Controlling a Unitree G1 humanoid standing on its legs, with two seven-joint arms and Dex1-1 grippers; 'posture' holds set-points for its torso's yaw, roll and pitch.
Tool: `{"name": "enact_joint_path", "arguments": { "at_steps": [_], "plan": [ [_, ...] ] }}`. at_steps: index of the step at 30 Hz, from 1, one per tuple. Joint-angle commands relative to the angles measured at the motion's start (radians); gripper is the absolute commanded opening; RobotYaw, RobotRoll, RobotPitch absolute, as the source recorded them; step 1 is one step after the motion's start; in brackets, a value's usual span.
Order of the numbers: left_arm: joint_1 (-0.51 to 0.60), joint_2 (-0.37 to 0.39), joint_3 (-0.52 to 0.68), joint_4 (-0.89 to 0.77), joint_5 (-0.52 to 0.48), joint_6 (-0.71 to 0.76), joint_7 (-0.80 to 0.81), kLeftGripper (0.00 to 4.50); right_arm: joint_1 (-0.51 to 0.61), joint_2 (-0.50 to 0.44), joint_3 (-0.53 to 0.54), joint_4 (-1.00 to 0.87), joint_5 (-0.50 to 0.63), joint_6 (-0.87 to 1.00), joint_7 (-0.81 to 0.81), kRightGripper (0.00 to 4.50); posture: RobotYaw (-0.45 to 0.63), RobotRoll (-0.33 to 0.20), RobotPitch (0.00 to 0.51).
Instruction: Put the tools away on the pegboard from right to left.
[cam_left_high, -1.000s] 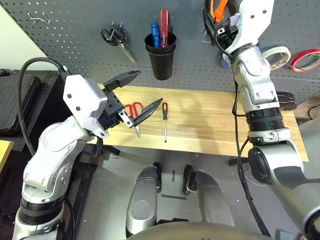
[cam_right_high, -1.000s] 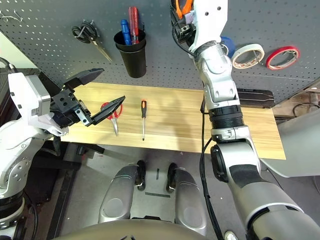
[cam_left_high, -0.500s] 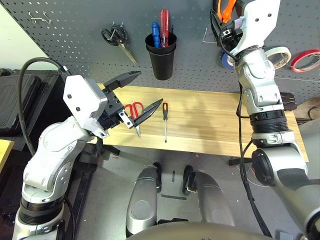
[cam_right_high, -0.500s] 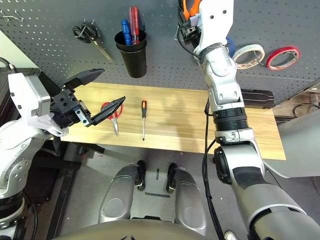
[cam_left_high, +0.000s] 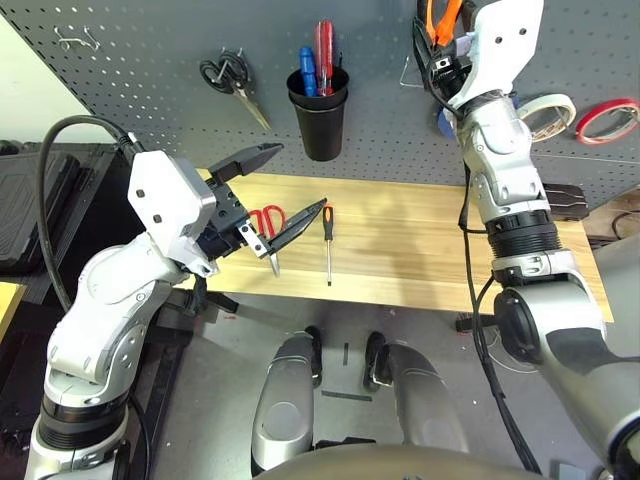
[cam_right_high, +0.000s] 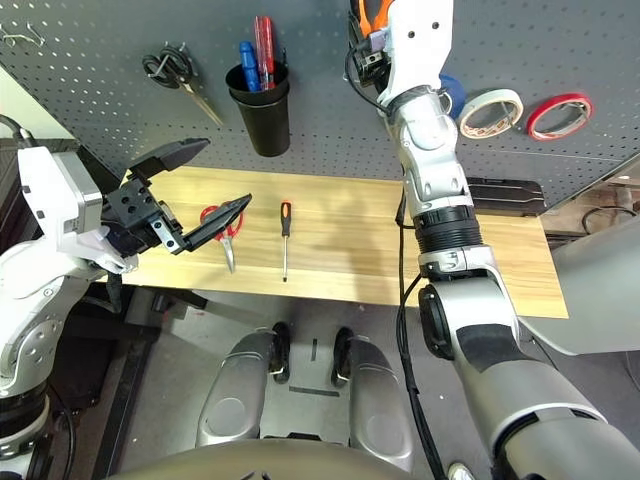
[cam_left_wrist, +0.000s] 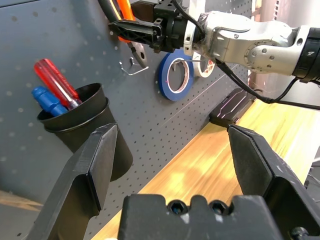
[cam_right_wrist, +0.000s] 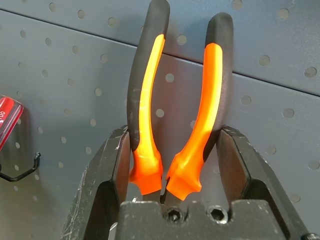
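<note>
Since a second ago, the right gripper (cam_right_wrist: 172, 190) has shifted only slightly up by the pegboard (cam_left_high: 150, 80), while the left arm and the things on the table have kept their places. Its two black fingers (cam_right_wrist: 107, 175) are clamped on the orange-and-black pliers (cam_right_wrist: 175, 105), gripping them near the base of the handles, whose rounded black ends point up in front of the perforated panel; from the head, the pliers (cam_left_high: 440, 20) show at the upper edge, above a bare wire hook (cam_left_high: 408, 75) and a blue tape roll (cam_left_wrist: 176, 75). On the far right of the board hang the whitish tape roll (cam_left_high: 548, 115) and, beyond it, a red tape roll (cam_left_high: 608, 118). Further left a black cup (cam_left_high: 321, 118) holding a red-handled and a blue-handled driver is mounted on the panel, with black-handled scissors (cam_left_high: 232, 82) hanging to its left. The left gripper (cam_left_high: 268, 195) hovers over the left end of the wooden table (cam_left_high: 420, 240), its fingers spread wide with nothing between them. Just beneath it lie the red-handled scissors (cam_left_high: 268, 225), and just to their right the slim screwdriver (cam_left_high: 327, 240) lies flat with its black-orange handle toward the board.
</note>
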Motion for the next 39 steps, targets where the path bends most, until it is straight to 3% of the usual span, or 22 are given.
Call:
{"name": "enact_joint_path", "arguments": {
  "at_steps": [1,26,39],
  "plan": [
    [0.006,-0.001,-0.016,-0.022,-0.004,0.006,0.002,4.5,0.017,0.013,0.003,0.047,-0.005,-0.002,-0.003,2.77,0.23,0.0,0.231],
    [-0.007,-0.015,-0.041,-0.022,-0.001,0.004,0.008,4.5,-0.023,0.044,0.005,0.09,-0.014,-0.125,-0.016,2.77,0.22,0.0,0.22],
    [-0.005,-0.024,-0.053,-0.023,0.01,-0.003,0.016,4.5,0.112,0.044,0.055,0.091,-0.072,-0.206,0.011,2.77,0.23,0.0,0.212]
  ]
}}
